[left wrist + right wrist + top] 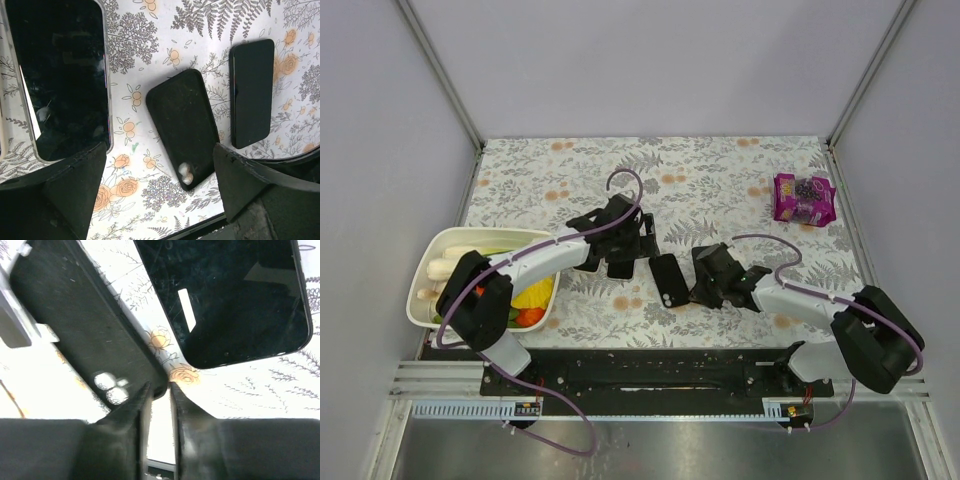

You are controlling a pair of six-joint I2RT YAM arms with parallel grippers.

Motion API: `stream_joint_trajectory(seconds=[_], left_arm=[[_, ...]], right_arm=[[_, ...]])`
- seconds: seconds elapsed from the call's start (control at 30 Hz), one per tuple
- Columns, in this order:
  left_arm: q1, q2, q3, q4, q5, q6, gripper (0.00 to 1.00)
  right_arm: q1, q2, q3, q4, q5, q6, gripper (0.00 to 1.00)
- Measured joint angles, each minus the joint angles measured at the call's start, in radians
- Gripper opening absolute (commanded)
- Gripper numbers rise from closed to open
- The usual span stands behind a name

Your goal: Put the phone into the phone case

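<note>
A black phone case (670,280) lies on the floral table, its camera cut-out toward the near edge. In the right wrist view the case (75,320) runs to the left. My right gripper (159,386) is nearly shut, at the case's corner rim. A black phone (225,295) lies just right of it. In the left wrist view a large silver-rimmed phone (60,75) lies at the left and a smaller black item in the middle. My left gripper (160,150) hovers open and empty above them. In the top view it (620,245) is left of the case.
Another flat black slab (251,92) lies right of the smaller black item in the left wrist view. A white bowl (432,262) of toy food stands at the left edge. A purple packet (803,197) lies at the back right. Grey walls enclose the table.
</note>
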State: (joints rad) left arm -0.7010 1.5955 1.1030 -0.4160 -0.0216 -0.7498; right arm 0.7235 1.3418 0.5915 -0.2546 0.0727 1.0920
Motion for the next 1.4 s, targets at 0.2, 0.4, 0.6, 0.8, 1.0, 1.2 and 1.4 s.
stream_joint_trajectory(seconds=[0.2,0.4,0.6,0.8,1.0,1.2,1.4], left_arm=[[-0.009,0.006,0.0,0.0,0.002,0.009,0.9],[-0.014,0.006,0.0,0.0,0.003,0.019,0.89],[-0.05,0.005,-0.01,0.002,0.003,0.019,0.89],[-0.071,-0.004,-0.046,0.004,0.003,0.019,0.89],[-0.07,-0.03,-0.062,0.0,0.003,0.02,0.89],[-0.07,-0.037,-0.062,0.0,0.003,0.024,0.89],[-0.07,-0.037,-0.062,0.0,0.003,0.025,0.89]], right_arm=[[0.004,-0.066,0.003,-0.031,0.051,-0.019,0.9],[-0.009,-0.123,0.106,-0.154,0.188,-0.186,1.0],[-0.087,0.045,0.321,-0.209,0.24,-0.457,1.0],[-0.156,0.229,0.379,-0.223,0.221,-0.615,1.0],[-0.192,0.266,0.379,-0.228,0.155,-0.689,1.0],[-0.193,0.285,0.374,-0.199,0.067,-0.71,0.99],[-0.193,0.319,0.371,-0.183,0.036,-0.71,1.0]])
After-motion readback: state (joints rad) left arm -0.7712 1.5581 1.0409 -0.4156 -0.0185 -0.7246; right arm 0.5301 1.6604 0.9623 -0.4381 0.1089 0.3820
